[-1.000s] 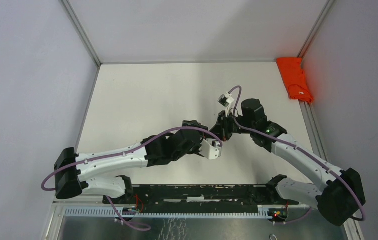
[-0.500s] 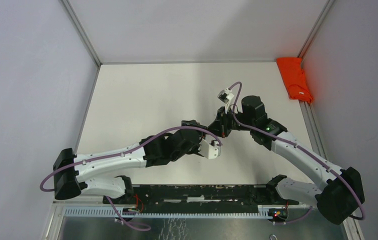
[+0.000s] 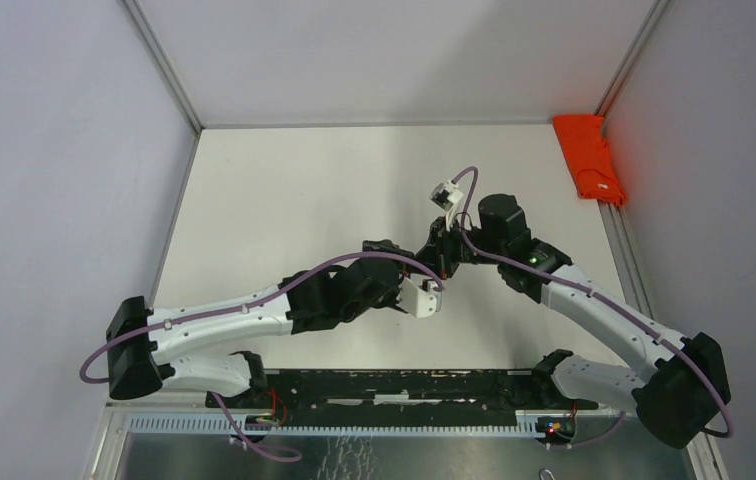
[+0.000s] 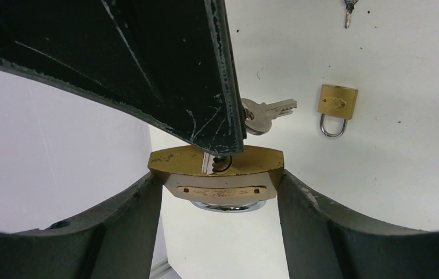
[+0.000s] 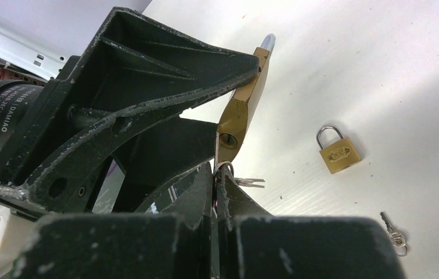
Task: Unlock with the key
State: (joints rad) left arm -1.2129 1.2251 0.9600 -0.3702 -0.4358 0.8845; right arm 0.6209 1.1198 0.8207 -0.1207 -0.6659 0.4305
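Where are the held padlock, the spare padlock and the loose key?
held padlock (image 4: 223,189), left wrist view, brass body face
spare padlock (image 4: 337,100), left wrist view, brass body
loose key (image 5: 389,225), right wrist view, shank

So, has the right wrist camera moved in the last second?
Yes, slightly: the right wrist camera has edged left, away from the orange cloth.

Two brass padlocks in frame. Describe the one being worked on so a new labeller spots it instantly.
On the white table, where the two arms meet, find the left gripper: the large padlock is clamped between its fingers, off the surface, keyhole toward the right gripper, which pinches the keys. The small padlock is the same brass but lies flat on the table, untouched.
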